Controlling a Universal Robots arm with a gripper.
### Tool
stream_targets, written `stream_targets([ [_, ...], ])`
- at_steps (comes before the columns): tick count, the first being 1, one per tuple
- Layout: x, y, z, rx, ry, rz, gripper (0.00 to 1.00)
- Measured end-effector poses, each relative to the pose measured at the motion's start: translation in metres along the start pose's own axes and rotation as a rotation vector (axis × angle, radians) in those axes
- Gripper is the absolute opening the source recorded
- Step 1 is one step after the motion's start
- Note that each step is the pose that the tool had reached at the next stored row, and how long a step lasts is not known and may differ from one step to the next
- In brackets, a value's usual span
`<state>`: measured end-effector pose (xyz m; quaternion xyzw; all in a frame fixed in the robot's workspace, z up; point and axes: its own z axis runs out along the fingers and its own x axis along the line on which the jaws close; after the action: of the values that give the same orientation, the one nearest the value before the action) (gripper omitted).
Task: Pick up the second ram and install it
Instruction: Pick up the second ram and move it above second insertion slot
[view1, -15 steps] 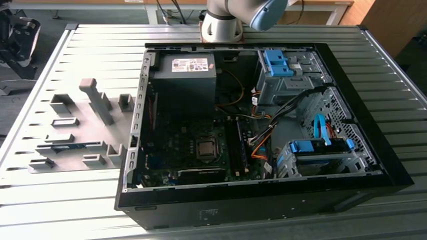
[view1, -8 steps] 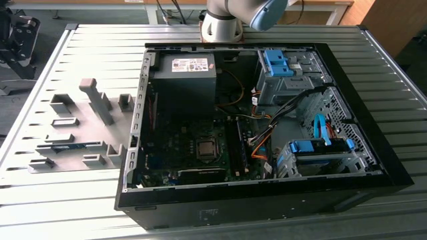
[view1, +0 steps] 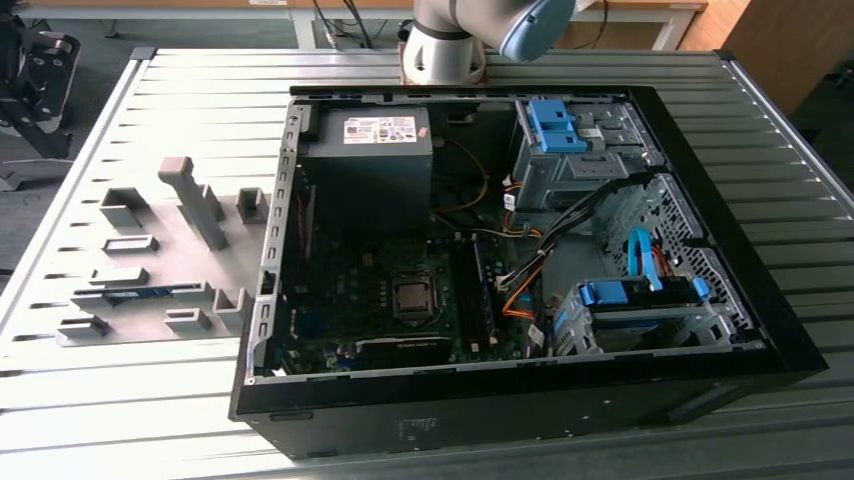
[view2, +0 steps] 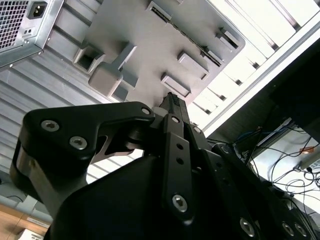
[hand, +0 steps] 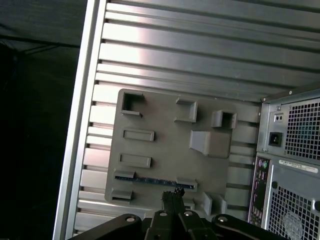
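One memory stick, the second ram (view1: 131, 295), stands on its long edge in the gray holder tray (view1: 160, 255) on the worktop (view1: 80, 400), at the exterior view's left of the open computer case (view1: 534, 400). In the first wrist view we see the fingers (hand: 169, 197) pressed together and empty, above the tray and clear of the ram (hand: 150, 180). In the second wrist view the fingers (view2: 172, 107) again look closed over the tray (view2: 150, 55).
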<state>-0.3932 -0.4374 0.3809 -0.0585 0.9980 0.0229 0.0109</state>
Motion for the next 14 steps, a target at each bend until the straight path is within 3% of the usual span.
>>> stream_targets([
  [4, 0.0000, -0.0001, 0.0000, -0.0010, 0.0018, -0.041, 0.11],
  [14, 0.0002, 0.0000, 0.0003, -0.0049, 0.0088, -0.199, 0.11],
])
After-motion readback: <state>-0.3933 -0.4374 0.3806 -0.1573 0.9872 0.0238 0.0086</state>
